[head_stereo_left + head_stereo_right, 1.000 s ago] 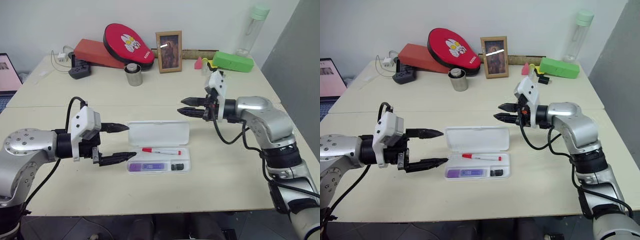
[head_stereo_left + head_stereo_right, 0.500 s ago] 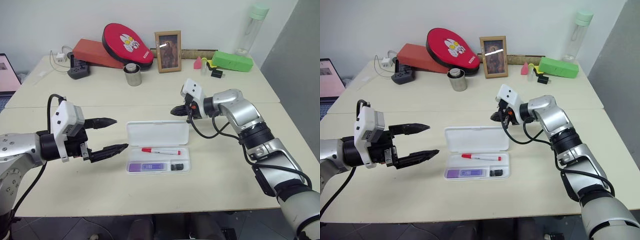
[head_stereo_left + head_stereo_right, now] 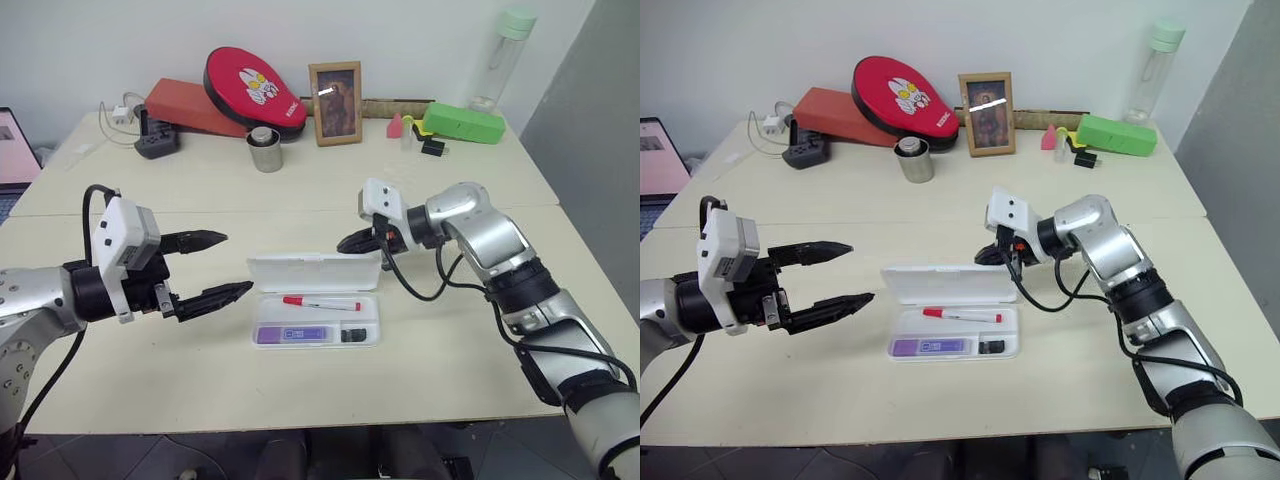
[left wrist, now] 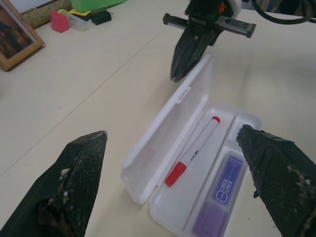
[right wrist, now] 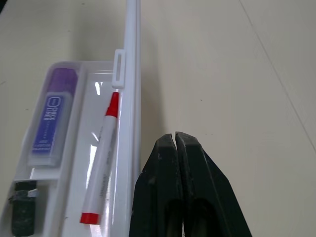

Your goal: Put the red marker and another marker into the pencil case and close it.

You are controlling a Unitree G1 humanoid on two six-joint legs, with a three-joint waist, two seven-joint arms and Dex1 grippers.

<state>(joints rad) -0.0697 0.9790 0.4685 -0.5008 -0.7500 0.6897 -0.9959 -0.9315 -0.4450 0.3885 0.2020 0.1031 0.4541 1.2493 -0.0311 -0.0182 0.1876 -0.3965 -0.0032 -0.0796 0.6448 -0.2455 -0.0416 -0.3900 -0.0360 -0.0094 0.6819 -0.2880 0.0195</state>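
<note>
The white pencil case [image 3: 368, 322] lies open at the table's middle, its hinged lid [image 3: 315, 272] tilted partly up. The red marker [image 3: 322, 302] rests in the tray's far channel. The purple marker [image 3: 293, 334] lies in the near one, beside a small black object [image 3: 352, 335]. My right gripper [image 3: 345, 245] is shut on nothing, with its tips right behind the lid's far edge, towards its right end. My left gripper [image 3: 236, 264] hovers open just left of the case and holds nothing. In the left wrist view the red marker [image 4: 195, 150] lies between my left gripper's fingers [image 4: 79, 182].
Along the table's back stand a metal cup [image 3: 266, 150], a photo frame [image 3: 337, 89], a red oval pad [image 3: 255, 88] on a red box [image 3: 185, 105], a green box [image 3: 463, 122] and a bottle [image 3: 503, 55]. A game controller [image 3: 158, 140] and a laptop [image 3: 14, 150] are at the left.
My right gripper shut, then came down and leftward to the lid's far edge. The lid has tipped up from lying flat. My left gripper drew back to the left, away from the case.
</note>
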